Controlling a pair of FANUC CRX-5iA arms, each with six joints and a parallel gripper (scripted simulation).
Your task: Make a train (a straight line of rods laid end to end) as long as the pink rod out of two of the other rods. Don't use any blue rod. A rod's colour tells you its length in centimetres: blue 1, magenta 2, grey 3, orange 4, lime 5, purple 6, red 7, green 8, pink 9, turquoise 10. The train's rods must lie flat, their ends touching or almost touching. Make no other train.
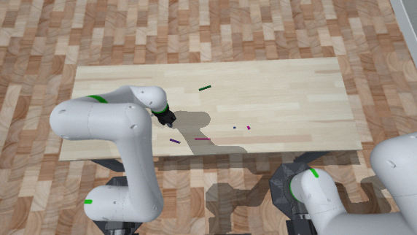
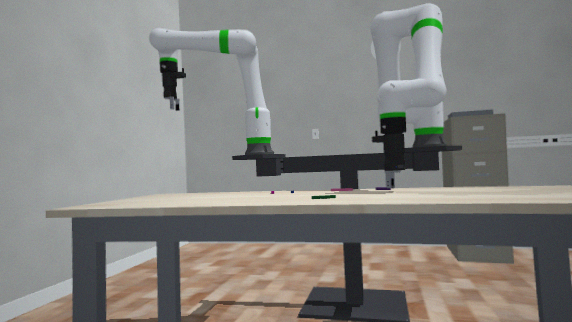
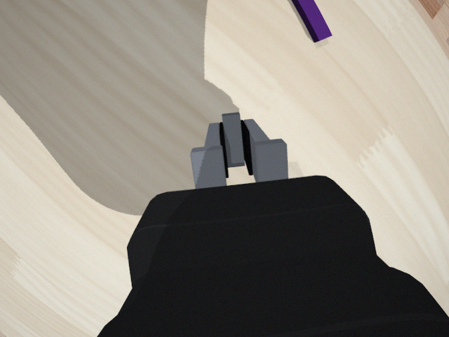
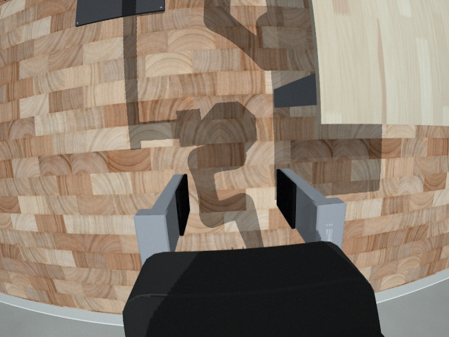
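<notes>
Near the robot-side edge of the tabletop (image 1: 273, 91) (image 2: 200, 205) (image 3: 362, 90) (image 4: 417, 72), toward its left corner, you have the purple rod (image 1: 175, 141) (image 2: 383, 188) (image 3: 315, 21) lying flat. Long axis aslant to that edge, right end the closer to it; in the left wrist view one end runs out of frame.

Your left gripper (image 1: 170, 125) (image 2: 390, 180) (image 3: 233, 139) is above the tabletop, farther in from that edge than the purple rod. Fingers closed on the grey rod (image 3: 232, 139), its long axis running between the pads, along their faces. Whether it sits quite level, you can't tell.

Pink rod (image 1: 202, 139) (image 2: 342, 189): flat, just right of the purple, long axis nearly parallel to the robot-side edge. Purple and pink stand apart, not in one line. Green rod (image 1: 205, 87) (image 2: 324, 197): toward the far edge, slanting, right end nearer that edge. Blue rod (image 1: 234, 128) (image 2: 292, 192) and magenta rod (image 1: 248, 128) (image 2: 272, 192): right of the pink, apart from each other.

Your right gripper (image 2: 174, 104) (image 4: 232, 190): fingers wide open, nothing between them, high over the floor (image 4: 90, 202). Train unmade.
</notes>
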